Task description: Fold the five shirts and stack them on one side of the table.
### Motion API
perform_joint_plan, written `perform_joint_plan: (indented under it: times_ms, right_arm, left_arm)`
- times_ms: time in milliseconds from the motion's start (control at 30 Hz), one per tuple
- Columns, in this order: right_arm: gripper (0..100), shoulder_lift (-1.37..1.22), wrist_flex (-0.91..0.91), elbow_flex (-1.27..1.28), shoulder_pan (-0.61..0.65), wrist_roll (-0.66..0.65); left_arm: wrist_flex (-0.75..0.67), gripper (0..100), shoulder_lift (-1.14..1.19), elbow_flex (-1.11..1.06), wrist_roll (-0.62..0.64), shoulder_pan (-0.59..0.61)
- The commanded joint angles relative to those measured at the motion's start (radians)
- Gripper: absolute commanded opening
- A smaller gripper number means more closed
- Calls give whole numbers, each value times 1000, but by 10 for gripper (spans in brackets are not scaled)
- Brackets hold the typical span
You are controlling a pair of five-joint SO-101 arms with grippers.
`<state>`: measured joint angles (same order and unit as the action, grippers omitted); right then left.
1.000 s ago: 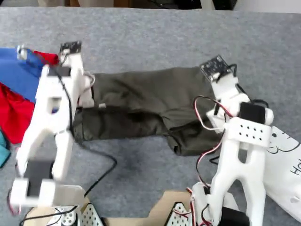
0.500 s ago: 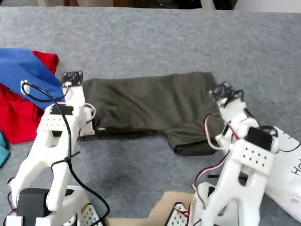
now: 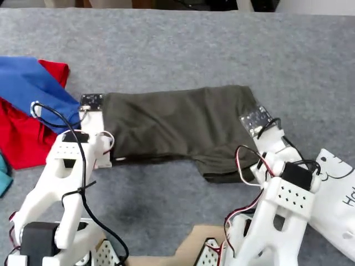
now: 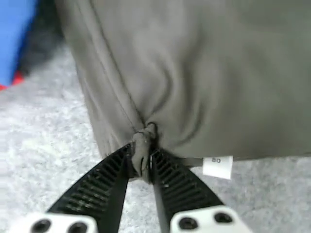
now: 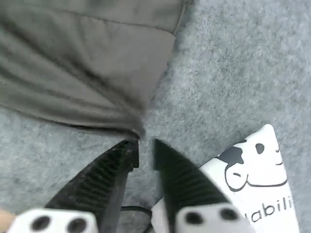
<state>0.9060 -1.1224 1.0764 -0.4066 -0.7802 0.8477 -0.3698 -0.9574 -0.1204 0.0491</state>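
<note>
An olive shirt (image 3: 177,119) lies folded into a wide band across the middle of the grey table. My left gripper (image 4: 142,162) is shut on a pinch of its near left edge, next to a white label (image 4: 217,166). The left arm (image 3: 69,166) stands over that corner in the high view. My right gripper (image 5: 146,150) hovers narrowly open just off the shirt's near right corner (image 5: 131,124), with bare table between its fingers. The right arm (image 3: 280,191) covers that corner in the high view.
A blue shirt (image 3: 28,83) lies on a red one (image 3: 22,138) at the far left, with a teal scrap (image 3: 3,180) at the edge. A white printed shirt (image 3: 335,188) lies at the right, close to the right gripper. Cardboard (image 3: 183,257) sits at the front.
Both arms have drawn back toward the table's front edge. The olive shirt has come with them and now lies flatter and smoother than a second ago.
</note>
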Motion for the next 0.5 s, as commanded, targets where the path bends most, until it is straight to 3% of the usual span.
perform_joint_plan:
  times_ms: [0,133,333,400,467]
  right_arm:
    - [295,24,5,-1,-21,-61]
    - [391,25,2,-25,-22,-61]
    - [393,19,2,-104,-16,-57]
    - [371,16,2,-140,-15,-32]
    - [287,16,2,-180,1,-14]
  left_arm:
    - [-20,122,-31,26,74,57]
    - [-8,237,-33,31,249,77]
    - [107,253,-33,114,256,78]
    - [166,253,-33,175,256,84]
    - [255,257,-35,253,253,98]
